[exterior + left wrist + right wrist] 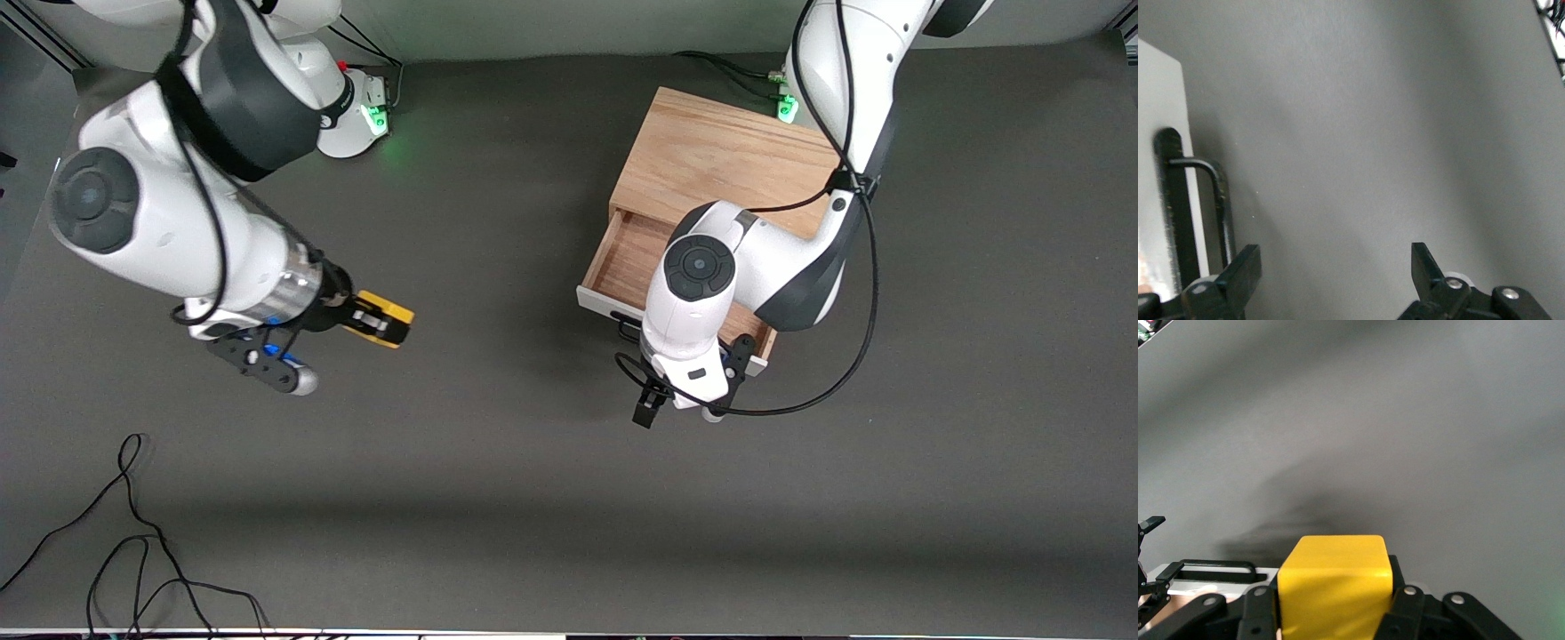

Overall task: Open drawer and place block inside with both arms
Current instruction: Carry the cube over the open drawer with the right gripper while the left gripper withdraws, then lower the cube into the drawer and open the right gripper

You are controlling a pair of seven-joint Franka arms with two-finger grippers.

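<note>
The light oak cabinet [722, 156] stands toward the left arm's end of the table. Its drawer [624, 258] is pulled out, and its wooden inside shows. My left gripper [677, 411] is open and empty, well above the table just in front of the drawer's white front panel [1157, 133]. The black bar handle [1217, 200] is beside one of its fingers [1245, 268]. My right gripper [384, 322] is shut on the yellow block [389, 316] and holds it above the table toward the right arm's end. The block [1335, 587] is at the bottom of the right wrist view, with the drawer handle [1215, 569] farther off.
Dark grey mat [533, 462] covers the table. Loose black cables [133, 551] lie at the near edge toward the right arm's end. A black cable [867, 293] hangs from the left arm beside the cabinet.
</note>
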